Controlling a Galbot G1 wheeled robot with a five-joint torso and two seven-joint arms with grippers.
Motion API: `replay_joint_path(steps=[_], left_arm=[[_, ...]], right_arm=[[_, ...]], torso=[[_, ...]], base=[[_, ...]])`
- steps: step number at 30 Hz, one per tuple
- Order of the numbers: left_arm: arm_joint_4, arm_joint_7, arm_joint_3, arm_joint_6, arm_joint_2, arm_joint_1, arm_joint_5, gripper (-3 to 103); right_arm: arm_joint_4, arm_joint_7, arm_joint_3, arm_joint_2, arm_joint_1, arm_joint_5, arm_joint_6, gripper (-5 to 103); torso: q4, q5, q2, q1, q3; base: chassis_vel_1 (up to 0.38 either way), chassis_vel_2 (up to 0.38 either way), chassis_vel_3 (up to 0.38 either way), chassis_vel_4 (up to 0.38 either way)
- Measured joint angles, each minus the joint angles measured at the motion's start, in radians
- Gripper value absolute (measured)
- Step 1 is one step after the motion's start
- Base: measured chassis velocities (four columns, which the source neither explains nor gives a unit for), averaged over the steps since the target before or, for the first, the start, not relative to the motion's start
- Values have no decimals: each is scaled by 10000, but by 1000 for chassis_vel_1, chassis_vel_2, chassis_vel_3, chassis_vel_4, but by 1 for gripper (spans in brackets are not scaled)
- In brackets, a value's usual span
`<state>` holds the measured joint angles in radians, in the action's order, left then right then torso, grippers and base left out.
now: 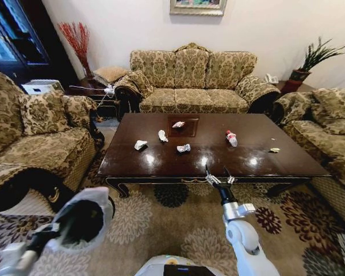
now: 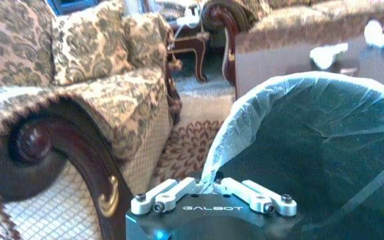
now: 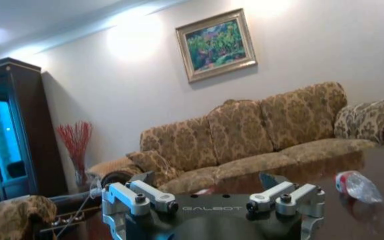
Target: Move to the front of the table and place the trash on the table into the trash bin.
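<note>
Right tool [image 1: 219, 179] spread wide at the bench [image 1: 161, 164] edge, paper scraps [image 1: 183, 148] just beyond; left tool [image 2: 213, 186] clamps the trash bin [image 1: 83, 215] liner, which might slip.

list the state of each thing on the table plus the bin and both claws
bottle: capped, lying on its side
paper scraps: crumpled, loose on the table
trash bin: bag-lined, held up by the left claw
right claw: open, at the table's near edge

Home living room: sofas [image 1: 192, 80], painting [image 3: 217, 44]
</note>
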<state>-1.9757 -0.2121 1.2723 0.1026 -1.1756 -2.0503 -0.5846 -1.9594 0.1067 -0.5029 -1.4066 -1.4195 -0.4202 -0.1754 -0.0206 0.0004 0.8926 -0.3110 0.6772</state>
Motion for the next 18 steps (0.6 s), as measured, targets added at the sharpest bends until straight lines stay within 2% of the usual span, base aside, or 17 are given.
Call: replay_joint_path(steps=[2,4,5,7,9,10,11,13,18], left_arm=[[-563,172,464,282,-47,-187,-623,2],[-758,259,611,394,-59,-214,-871,2],[-1218,461,901,604,-61,-218,-1433,2],[-1401,552,1008,683,-42,-190,-1650,2],[-2030,958,1249,904,152,91,-2258,2],[-2337,1287,1254,946,330,393,-2553,2],[-2337,1287,1254,946,330,393,-2553,2],[-2815,1917,955,997,751,1269,-2882,2],[-3070,2463,129,1189,1376,2398,-2902,2]], right_arm=[[5,5,33,2,61,-32,-30,100],[4,-14,51,3,68,-48,-54,100],[-36,-269,93,-26,75,-64,-134,100],[-71,-353,96,-31,68,-60,-152,100],[-168,-517,99,-29,-5,-5,-280,100],[-210,-577,98,-42,-50,82,-373,100],[-210,-577,98,-42,-50,82,-373,100],[-295,-584,27,-62,-187,524,-420,100],[-630,-623,-62,35,-496,1073,-332,100]], torso=[[2,-10,0,0,0],[3,-8,0,0,0],[2,-5,0,-1,1],[2,-5,0,0,0],[0,0,0,0,0],[1,-1,0,0,0],[1,-1,0,0,0],[4,-2,0,0,0],[8,-5,-1,-2,1]], base=[[0,0,0,0],[0,0,0,0],[0,0,0,0],[0,0,0,0],[0,0,0,0],[0,0,0,0],[0,0,0,0],[0,0,0,0],[0,0,0,0]])
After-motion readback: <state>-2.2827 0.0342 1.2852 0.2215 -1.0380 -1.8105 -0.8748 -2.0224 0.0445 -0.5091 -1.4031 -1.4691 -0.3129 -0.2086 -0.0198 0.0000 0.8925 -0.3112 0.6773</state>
